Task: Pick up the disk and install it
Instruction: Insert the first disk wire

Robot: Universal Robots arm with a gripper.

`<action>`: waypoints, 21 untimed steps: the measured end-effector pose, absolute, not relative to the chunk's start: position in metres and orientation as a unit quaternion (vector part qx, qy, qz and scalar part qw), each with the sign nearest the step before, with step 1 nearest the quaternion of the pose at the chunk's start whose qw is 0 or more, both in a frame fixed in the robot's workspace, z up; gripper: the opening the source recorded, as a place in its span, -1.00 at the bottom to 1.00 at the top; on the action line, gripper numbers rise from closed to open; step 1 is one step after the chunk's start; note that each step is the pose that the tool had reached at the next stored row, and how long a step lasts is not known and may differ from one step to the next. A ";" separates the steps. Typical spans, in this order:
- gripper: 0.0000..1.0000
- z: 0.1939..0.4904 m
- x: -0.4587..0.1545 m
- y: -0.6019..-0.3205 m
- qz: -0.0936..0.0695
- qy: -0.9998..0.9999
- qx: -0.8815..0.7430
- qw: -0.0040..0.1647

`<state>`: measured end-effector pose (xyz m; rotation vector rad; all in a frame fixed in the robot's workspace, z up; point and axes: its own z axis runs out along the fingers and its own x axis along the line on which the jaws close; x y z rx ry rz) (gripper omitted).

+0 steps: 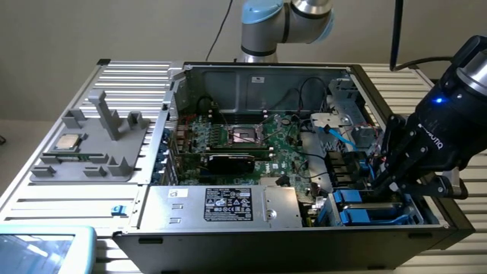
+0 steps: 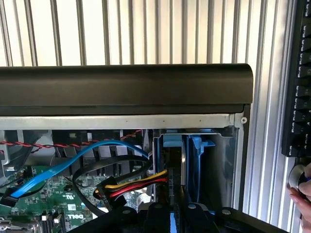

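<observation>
The disk [image 2: 183, 167] stands on edge in the wrist view, a thin silver strip with a blue rail [image 2: 196, 160] beside it, down inside the drive bay [image 2: 228, 145] at the corner of the open computer case. My gripper [image 2: 176, 194] is shut on the disk from above. In the exterior view the black gripper [image 1: 384, 181] reaches into the bay at the case's near corner, on the exterior view's right, just above the blue carriers [image 1: 364, 214]. Most of the disk is hidden by the fingers and the bay walls.
Blue data cables [image 2: 73, 160] and a red-yellow-black power lead [image 2: 141, 183] hang close to the bay. The black case wall [image 2: 126, 85] borders it. A labelled power supply [image 1: 228, 204], the motherboard [image 1: 251, 140], and a grey tray with a chip [image 1: 70, 141] lie toward the exterior view's left. A hand [image 2: 303, 194] rests near a keyboard [image 2: 301, 73].
</observation>
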<state>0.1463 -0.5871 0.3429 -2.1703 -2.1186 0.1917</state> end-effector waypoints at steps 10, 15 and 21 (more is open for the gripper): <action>-0.68 0.342 0.147 -0.582 0.063 -0.702 -0.708 0.049; -0.68 0.341 0.149 -0.582 0.066 -0.701 -0.709 0.044; -0.68 0.340 0.149 -0.582 0.072 -0.696 -0.713 0.035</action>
